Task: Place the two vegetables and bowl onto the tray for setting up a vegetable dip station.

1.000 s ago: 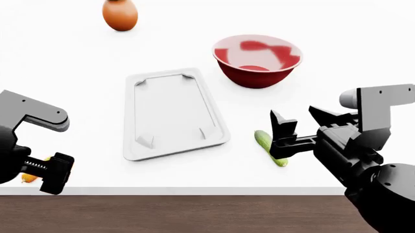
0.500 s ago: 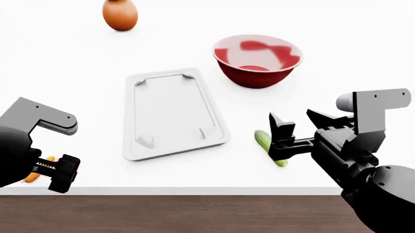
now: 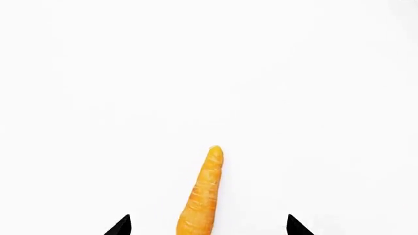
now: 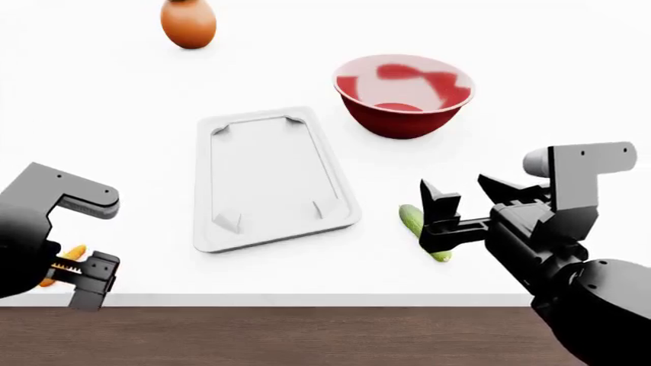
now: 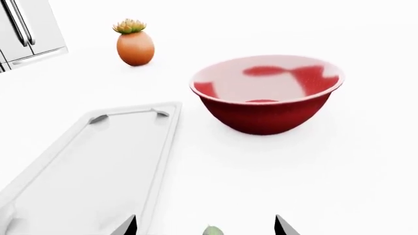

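Both arms are reaching forward low over the near edge of the white desk (image 4: 122,99), one toward each near corner. The right gripper (image 4: 470,200) is hanging with its two black fingers spread apart, just above the near end of the cucumber, and its wrist view is showing the two fingertips wide apart with the green tip between them. The left gripper (image 3: 207,226) is sitting close to the near left corner; its wrist view is showing two black fingertips spread wide to either side of the carrot without touching it, while in the head view the bulk of the arm is covering most of that vegetable. One tray (image 4: 267,177) is lying flat near the middle of the desk, white, rectangular, with a low rim and small tabs inside its corners, and nothing is resting on it. One bowl (image 4: 404,95) is standing upright toward the far right, beyond the tray's far right corner and apart from it, deep red outside and pale and reflective inside. One orange-brown pot (image 4: 188,23) with a green plant top is standing at the far edge, left of the bowl. One cucumber (image 4: 412,221) is lying just off the tray's near right corner. One carrot (image 3: 203,193) is lying by the near left corner, tapered tip pointing away from the gripper. A dark wood-grain floor (image 4: 305,335) is showing below the desk's near edge, and a pale cabinet with bar handles (image 5: 26,29) is standing beyond the pot.
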